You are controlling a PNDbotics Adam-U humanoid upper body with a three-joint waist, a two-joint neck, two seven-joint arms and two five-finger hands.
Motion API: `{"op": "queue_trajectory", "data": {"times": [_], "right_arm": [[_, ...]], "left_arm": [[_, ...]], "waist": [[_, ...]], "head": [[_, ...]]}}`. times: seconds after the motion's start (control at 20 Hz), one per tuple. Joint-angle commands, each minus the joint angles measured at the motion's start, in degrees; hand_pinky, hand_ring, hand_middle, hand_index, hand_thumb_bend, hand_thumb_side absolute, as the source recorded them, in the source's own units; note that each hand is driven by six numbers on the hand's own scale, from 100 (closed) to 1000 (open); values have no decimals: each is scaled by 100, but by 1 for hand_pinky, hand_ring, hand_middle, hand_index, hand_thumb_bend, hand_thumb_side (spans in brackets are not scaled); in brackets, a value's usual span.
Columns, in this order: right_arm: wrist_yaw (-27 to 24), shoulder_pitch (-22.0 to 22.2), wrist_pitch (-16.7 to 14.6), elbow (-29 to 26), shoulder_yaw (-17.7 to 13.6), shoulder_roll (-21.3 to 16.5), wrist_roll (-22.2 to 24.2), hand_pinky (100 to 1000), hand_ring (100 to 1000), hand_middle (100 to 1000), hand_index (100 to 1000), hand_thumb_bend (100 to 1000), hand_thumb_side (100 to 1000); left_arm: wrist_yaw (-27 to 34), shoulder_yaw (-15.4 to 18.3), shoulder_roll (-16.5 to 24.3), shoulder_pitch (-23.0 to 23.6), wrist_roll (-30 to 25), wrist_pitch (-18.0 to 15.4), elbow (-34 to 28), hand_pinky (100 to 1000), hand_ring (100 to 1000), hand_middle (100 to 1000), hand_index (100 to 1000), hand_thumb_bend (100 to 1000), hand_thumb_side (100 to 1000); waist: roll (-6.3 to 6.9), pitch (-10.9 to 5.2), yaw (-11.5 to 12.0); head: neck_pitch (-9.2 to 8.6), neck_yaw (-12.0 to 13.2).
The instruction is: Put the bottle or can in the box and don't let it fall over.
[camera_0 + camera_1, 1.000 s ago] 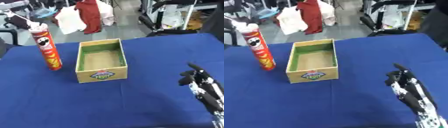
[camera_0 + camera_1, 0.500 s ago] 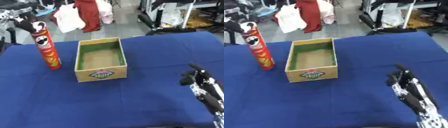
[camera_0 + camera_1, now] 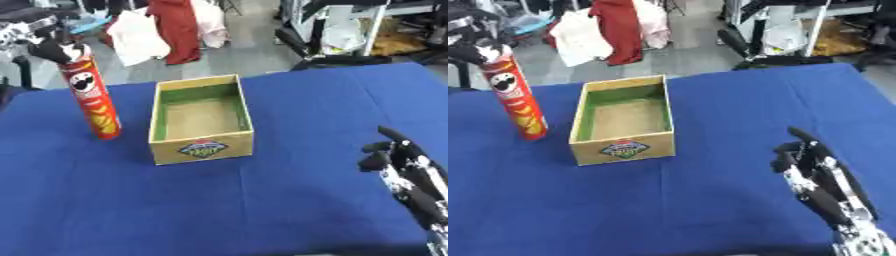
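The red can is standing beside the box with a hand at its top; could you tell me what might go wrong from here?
The red can is tall and narrow, and the left hand meets it only at its top, so it might tip while being lifted. It stands close to the box, so it could knock the near wall. The right hand rests far off, unable to steady it.

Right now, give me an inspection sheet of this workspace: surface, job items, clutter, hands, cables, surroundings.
Surface: blue cloth table, flat.
Job's things: red chip can upright on the table, left of the box, apart from it; wooden box open, nothing seen inside.
Clutter: nothing seen on the table.
Hands: left hand at the can's top, its hold unclear; right hand open, fingers up, at the lower right.
Cables: nothing seen.
Surroundings: hanging clothes and metal frames beyond the far edge.
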Motion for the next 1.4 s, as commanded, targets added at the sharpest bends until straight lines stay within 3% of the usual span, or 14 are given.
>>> {"op": "queue_trajectory", "data": {"times": [0.05, 0.15, 0.55, 0.85, 1.25, 1.4], "right_arm": [[-34, -96, -18, -99, -16, -65, 10, 603, 602, 642, 933, 199, 452], [-37, -98, -18, -99, -16, -65, 7, 603, 602, 641, 933, 199, 452], [-39, -104, -18, -109, -12, -53, 4, 602, 602, 640, 932, 200, 447], [-40, -112, -19, -113, -8, -49, 2, 602, 602, 640, 932, 202, 450], [-40, -127, -18, -118, -11, -43, -11, 601, 601, 639, 931, 204, 449], [-35, -132, -16, -119, -18, -40, -22, 601, 601, 638, 931, 206, 449]], "left_arm": [[167, 47, 217, -81, -153, -42, -60, 756, 915, 965, 1000, 100, 604], [208, 38, 226, -72, -194, -52, -73, 758, 918, 969, 1000, 100, 655], [-10, 13, 225, -46, -183, 114, -45, 753, 910, 963, 1000, 100, 616], [-211, 2, 207, -20, -404, 114, 11, 750, 899, 961, 1000, 100, 652], [-376, -5, 165, 18, -693, 121, 103, 686, 838, 919, 1000, 100, 594], [-397, -4, 156, 22, -802, 106, 129, 605, 792, 882, 1000, 100, 508]], "waist": [[-12, -27, -5], [-12, -20, -9], [-11, -18, -25], [-12, -1, -42], [-22, 22, -62], [-30, 28, -64]], "head": [[-75, 6], [-71, 13], [-93, 16], [-93, 15], [-97, 10], [-98, 11]]}}
